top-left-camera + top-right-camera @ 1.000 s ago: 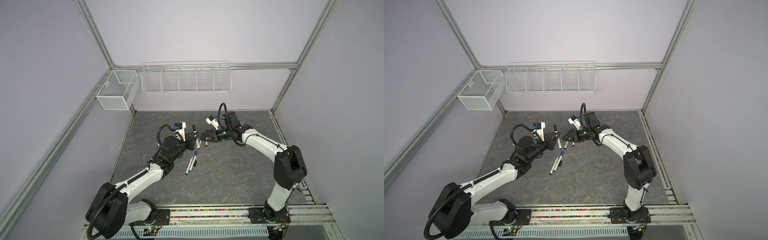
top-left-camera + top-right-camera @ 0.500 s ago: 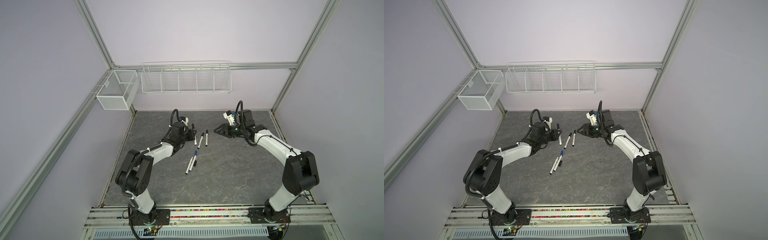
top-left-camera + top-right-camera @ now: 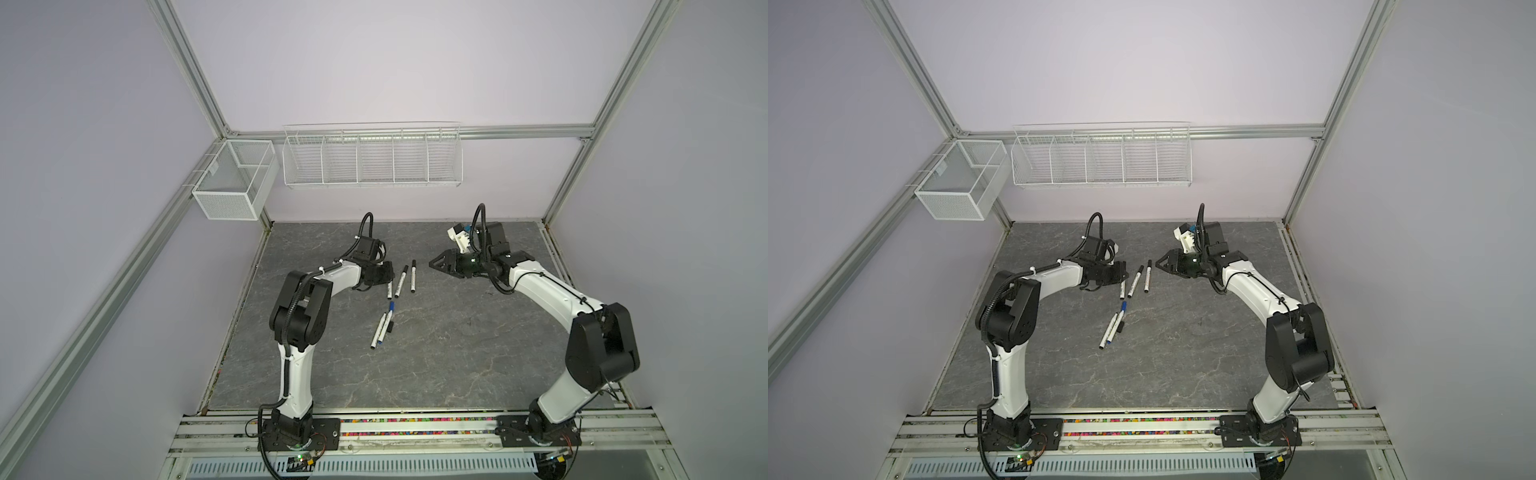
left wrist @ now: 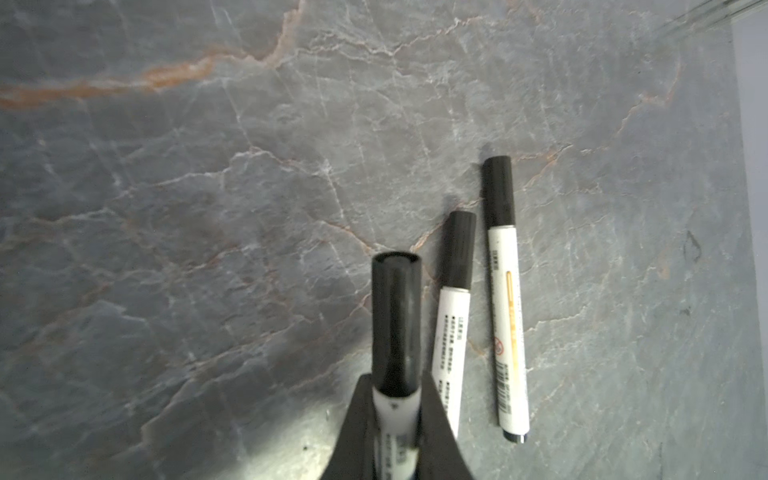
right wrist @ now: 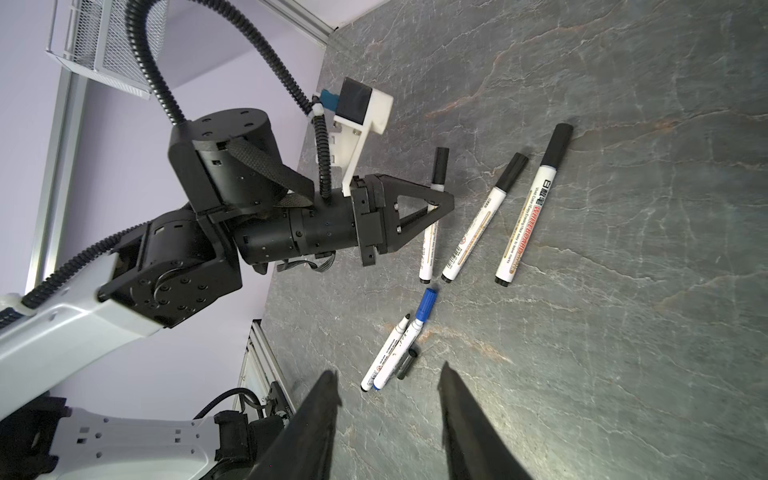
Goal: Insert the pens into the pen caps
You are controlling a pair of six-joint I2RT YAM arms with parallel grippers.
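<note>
Pen in hand: a black-capped pen [image 4: 395, 332]. Its white barrel is pinched just below the cap by the left gripper [image 4: 397, 386], whose fingers are clenched tight on it.
Where it is: low at the table [image 4: 208, 208], at the end of a short row. From here I can't tell whether it rests on the stone or hangs just off it.
Row beside it: a second capped pen [image 4: 455, 316] and a third capped pen [image 4: 505, 299] lie flat just beside it, with their caps pointing the same way.
Nearer the arm bases: the blue pen [image 5: 409, 332], cap on, lies alongside the bare pen [image 5: 384, 353], whose tip is uncovered. Their barrels are touching or very nearly so.
Loose cap: the loose cap [image 5: 406, 363] is black and lies on the blue pen's other side, just beside it and perhaps touching.
Right gripper: the right gripper [image 3: 436, 262] has its fingers spread with nothing between them, and it hangs apart from the row.
Step in hand: this looks to me like a finished pen being laid down. Four seem capped and one is left.
Next move: I'd say the left fingers should let go and lift straight off so the row doesn't roll. The bare pen and the loose cap then need picking up. Both crowd the blue pen, so that calls for a narrow pinch from above. Tip and cap mouth must be lined up before pressing.
</note>
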